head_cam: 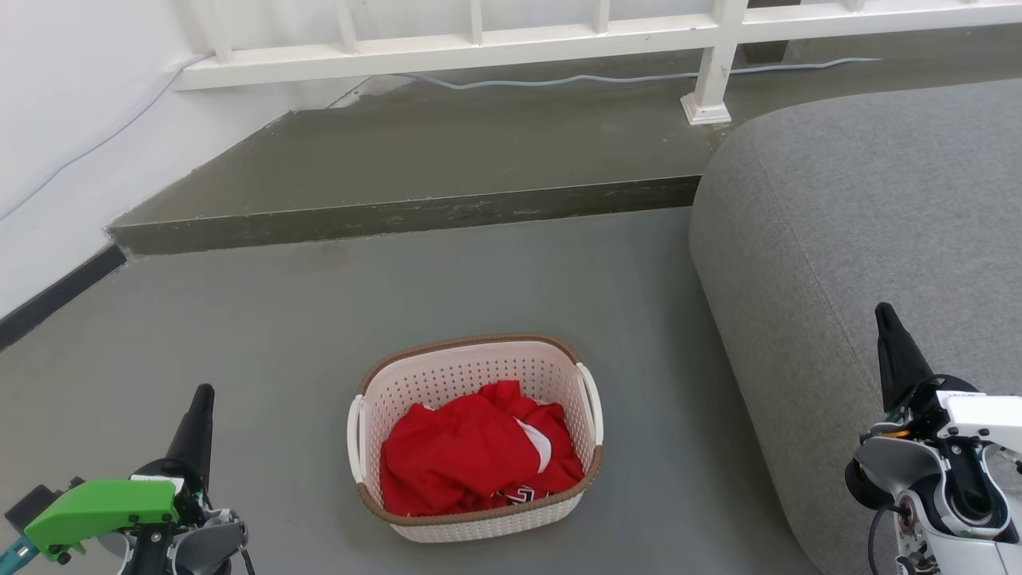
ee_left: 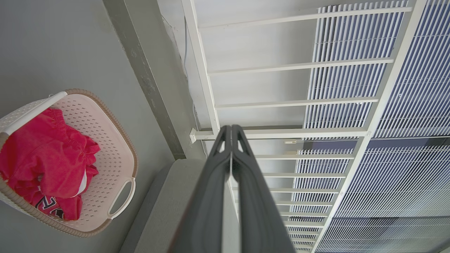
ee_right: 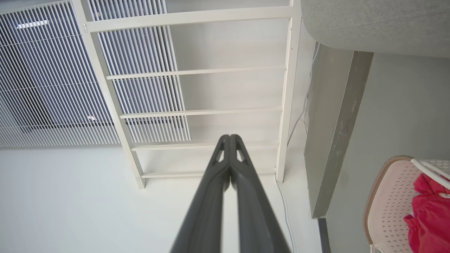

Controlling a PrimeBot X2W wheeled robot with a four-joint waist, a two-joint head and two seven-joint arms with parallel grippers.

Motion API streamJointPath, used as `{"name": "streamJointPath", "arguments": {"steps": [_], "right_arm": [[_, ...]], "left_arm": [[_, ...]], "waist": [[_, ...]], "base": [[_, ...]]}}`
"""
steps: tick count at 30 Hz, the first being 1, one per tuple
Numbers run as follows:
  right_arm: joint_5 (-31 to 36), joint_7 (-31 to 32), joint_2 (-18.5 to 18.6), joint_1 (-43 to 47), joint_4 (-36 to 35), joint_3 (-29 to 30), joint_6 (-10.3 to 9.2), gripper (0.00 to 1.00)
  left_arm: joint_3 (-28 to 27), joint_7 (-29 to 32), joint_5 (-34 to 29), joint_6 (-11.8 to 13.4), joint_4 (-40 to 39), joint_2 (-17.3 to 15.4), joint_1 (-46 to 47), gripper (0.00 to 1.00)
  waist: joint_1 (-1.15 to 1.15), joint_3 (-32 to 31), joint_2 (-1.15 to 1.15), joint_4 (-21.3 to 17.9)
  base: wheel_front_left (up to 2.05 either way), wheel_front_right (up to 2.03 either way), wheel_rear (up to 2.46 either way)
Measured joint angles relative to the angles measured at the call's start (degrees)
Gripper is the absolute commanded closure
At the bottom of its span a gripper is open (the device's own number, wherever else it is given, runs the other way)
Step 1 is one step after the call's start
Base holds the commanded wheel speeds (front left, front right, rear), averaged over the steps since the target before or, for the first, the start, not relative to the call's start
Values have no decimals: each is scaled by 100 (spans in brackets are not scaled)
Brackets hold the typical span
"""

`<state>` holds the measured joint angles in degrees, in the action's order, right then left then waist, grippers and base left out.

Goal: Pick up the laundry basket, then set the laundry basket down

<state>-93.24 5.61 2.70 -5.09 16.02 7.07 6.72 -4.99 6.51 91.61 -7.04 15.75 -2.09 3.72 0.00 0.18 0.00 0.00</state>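
The laundry basket (head_cam: 471, 375) stands upright on the grey floor, cream-white and perforated with a brown rim and white loop handles on both sides. Red clothing (head_cam: 471, 455) lies inside it. My left gripper (head_cam: 201, 393) is at the lower left, well to the left of the basket, shut and empty. My right gripper (head_cam: 885, 313) is at the lower right, over the grey cushion and apart from the basket, also shut and empty. The left wrist view has the basket (ee_left: 116, 140) at its left; its fingertips (ee_left: 231, 127) are pressed together. The right wrist view catches the basket (ee_right: 390, 200) at its lower right edge.
A large grey cushioned seat (head_cam: 862, 239) fills the right side, close to the basket. Behind the basket a low dark step (head_cam: 399, 216) rises to a platform with a white railing (head_cam: 479, 48) and a cable. A white wall (head_cam: 64, 120) stands at left.
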Motion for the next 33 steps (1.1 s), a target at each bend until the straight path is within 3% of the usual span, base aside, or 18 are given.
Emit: {"name": "streamJointPath", "arguments": {"steps": [7,8,13,33], "right_arm": [[1,0,-2,0,0,0,0,100],[-1,-1,-12,3,32,-2,-10,0],[-2,-2,-147,271,278,-36,-23,0],[131,-300,-129,259,3,-443,-23,0]], "left_arm": [[0,0,0,0,0,0,0,100],[0,0,-1,2,32,7,-10,0],[19,-3,-1,7,283,133,-194,0],[132,-374,-134,7,16,109,-194,0]], "waist": [[0,0,0,0],[0,0,0,0],[0,1,0,0],[0,12,0,14]], "base": [[0,0,0],[0,0,0],[0,0,0],[0,0,0]]}}
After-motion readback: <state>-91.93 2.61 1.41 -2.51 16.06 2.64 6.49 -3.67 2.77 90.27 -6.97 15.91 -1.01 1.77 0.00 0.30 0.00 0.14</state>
